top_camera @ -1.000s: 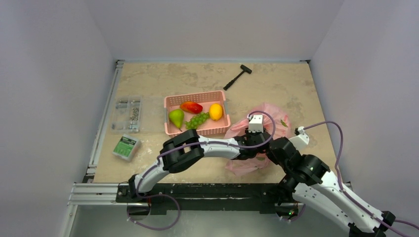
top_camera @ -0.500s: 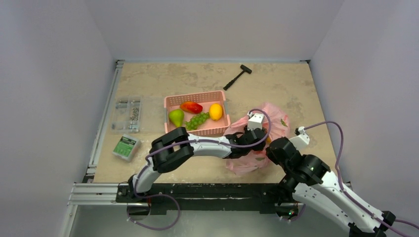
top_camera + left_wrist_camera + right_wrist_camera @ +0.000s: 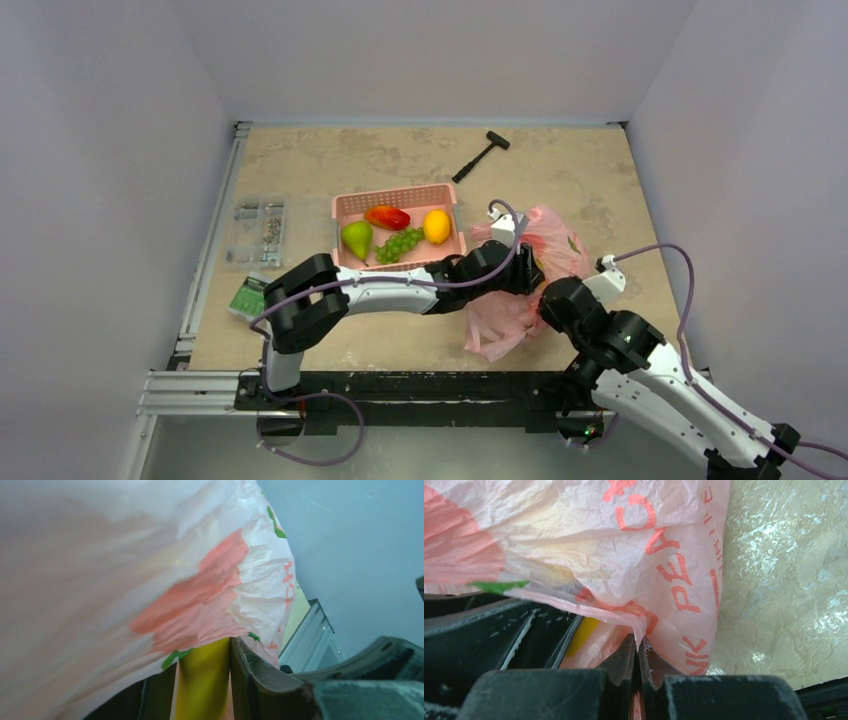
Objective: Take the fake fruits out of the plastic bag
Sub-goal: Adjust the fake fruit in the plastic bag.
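Observation:
The pink plastic bag [image 3: 510, 305] lies crumpled right of the basket. My left gripper [image 3: 527, 272] reaches into it. In the left wrist view this gripper [image 3: 202, 652] is shut on the yellow banana [image 3: 202, 680], with the bag [image 3: 150, 570] draped over it. My right gripper [image 3: 553, 298] is at the bag's near right side. In the right wrist view it [image 3: 639, 642] is shut on a fold of the bag [image 3: 664, 555], and a bit of the banana [image 3: 583, 635] shows beside the left gripper's dark fingers [image 3: 499, 630]. A red fruit [image 3: 387, 216] and an orange-yellow fruit [image 3: 437, 226] lie in the basket.
The pink slotted basket [image 3: 395, 195] also holds a green pear [image 3: 356, 238] and green grapes [image 3: 399, 243]. A black hammer [image 3: 480, 155] lies at the back. A clear parts box [image 3: 258, 230] and a green box [image 3: 248, 297] sit at the left.
My left gripper has lifted and turned, the arm's elbow swinging left. The bag has been pulled and shifted with it. My right gripper keeps its hold.

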